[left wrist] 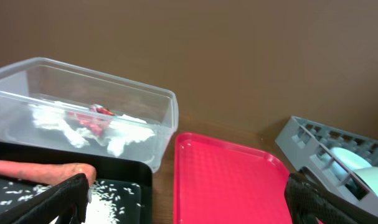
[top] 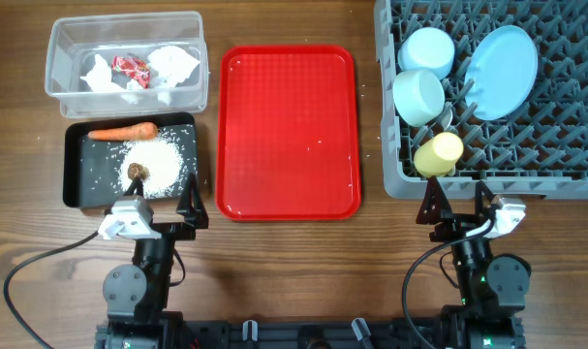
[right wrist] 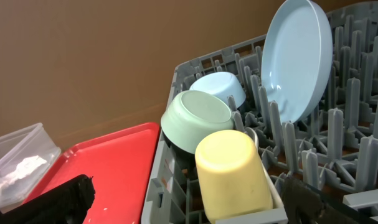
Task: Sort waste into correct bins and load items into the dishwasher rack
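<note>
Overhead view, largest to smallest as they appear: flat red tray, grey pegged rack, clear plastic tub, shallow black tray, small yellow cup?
1. grey pegged rack, largest even though the frame edge cuts it off
2. flat red tray
3. clear plastic tub and shallow black tray: they look alike, so not ranked
4. small yellow cup

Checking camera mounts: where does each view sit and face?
Overhead: above table, straight down on clear tub, black tray, red tray, rack; left gripper, right gripper open at bottom.
Left wrist: on left arm, low, facing forward over tub and carrot; own fingers in bottom corners.
Right wrist: on right arm, low, facing rack, yellow cup, plate; own fingers in bottom corners.
Shared: both wrist views catch the red tray.
</note>
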